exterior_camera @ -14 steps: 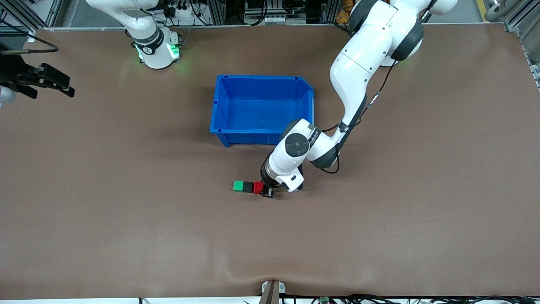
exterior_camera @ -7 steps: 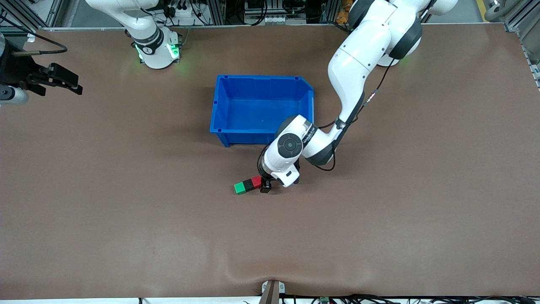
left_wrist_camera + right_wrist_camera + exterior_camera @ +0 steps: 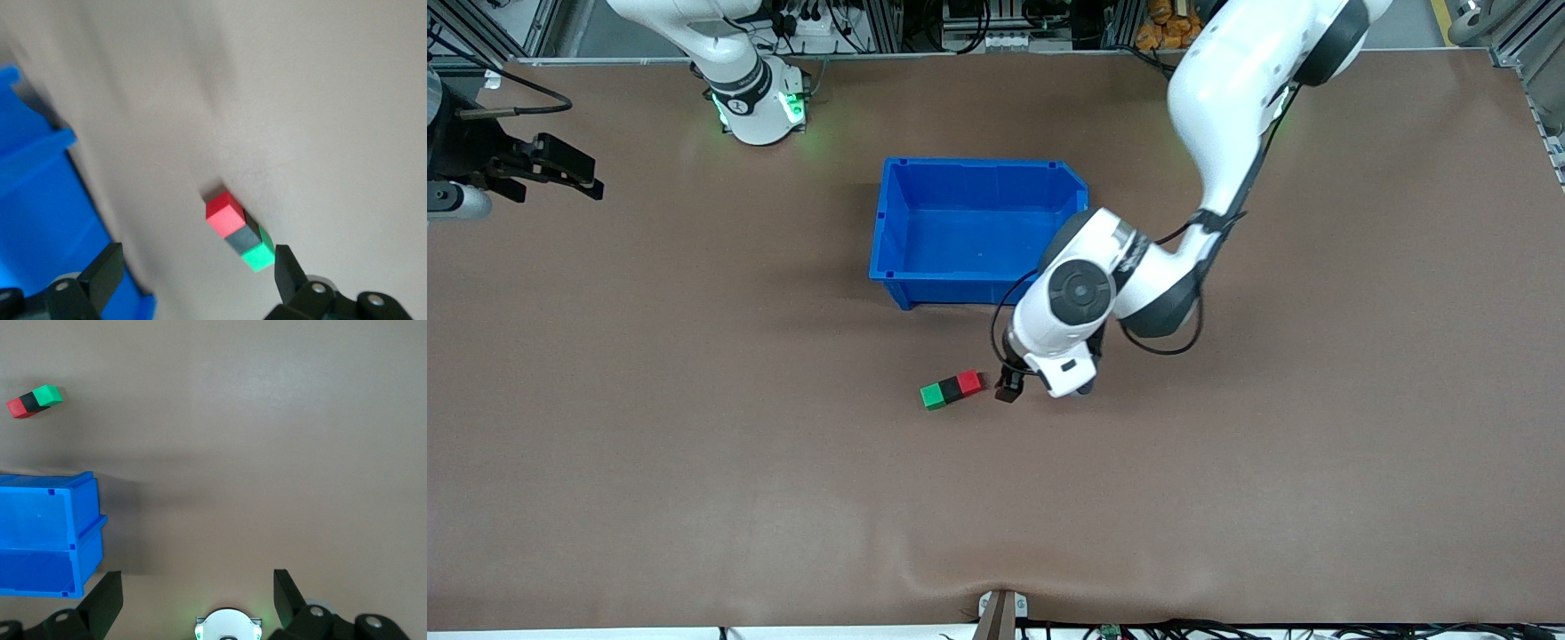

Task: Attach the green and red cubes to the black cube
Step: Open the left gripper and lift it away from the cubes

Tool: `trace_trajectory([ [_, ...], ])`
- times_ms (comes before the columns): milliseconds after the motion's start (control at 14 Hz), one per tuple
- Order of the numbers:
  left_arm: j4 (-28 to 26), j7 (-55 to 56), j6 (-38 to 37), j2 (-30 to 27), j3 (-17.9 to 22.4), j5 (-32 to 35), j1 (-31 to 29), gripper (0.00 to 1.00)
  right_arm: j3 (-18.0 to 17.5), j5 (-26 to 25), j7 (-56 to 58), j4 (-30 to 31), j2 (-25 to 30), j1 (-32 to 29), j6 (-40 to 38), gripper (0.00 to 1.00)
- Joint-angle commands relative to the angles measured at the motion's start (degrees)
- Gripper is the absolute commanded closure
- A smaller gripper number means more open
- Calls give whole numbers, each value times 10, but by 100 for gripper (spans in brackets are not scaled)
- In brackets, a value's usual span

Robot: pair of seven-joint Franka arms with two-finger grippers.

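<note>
Hovering beside red cube [image 3: 970, 381], left claw [image 3: 1009, 389] open; right claw [image 3: 560, 178] open, waiting at table edge

The left end effector [image 3: 1009, 389] now hangs open, lifted off the red cube [image 3: 970, 381], whose row has turned slightly.

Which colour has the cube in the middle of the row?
Black, between red and green; clearest in the left wrist view.
</note>
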State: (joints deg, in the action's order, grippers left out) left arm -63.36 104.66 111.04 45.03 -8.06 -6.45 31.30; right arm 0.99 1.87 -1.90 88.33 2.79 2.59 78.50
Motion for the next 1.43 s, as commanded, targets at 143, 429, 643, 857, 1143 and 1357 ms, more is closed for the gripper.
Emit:
trace_trajectory([
  [143,-29,-180,-174,-140,1,51,-45,0,10,-9,-8,-18,5,-29,-19,0],
  [429,-27,-365,-278,-229,1,50,-127,0,9,-6,-11,-34,5,-29,-19,0],
  [643,-29,-466,-340,-284,1,53,-178,0,9,-6,-11,-40,5,-29,-19,0],
  [857,-29,-500,-370,-323,1,66,-201,0,9,-7,-9,-49,3,-32,-19,0],
  [1143,-47,-676,-388,-357,2,133,-231,0,9,-8,-9,-49,3,-31,-19,0],
  [1357,-50,-782,-389,-372,-3,127,-280,0,11,-7,-6,-49,2,-33,-19,0],
])
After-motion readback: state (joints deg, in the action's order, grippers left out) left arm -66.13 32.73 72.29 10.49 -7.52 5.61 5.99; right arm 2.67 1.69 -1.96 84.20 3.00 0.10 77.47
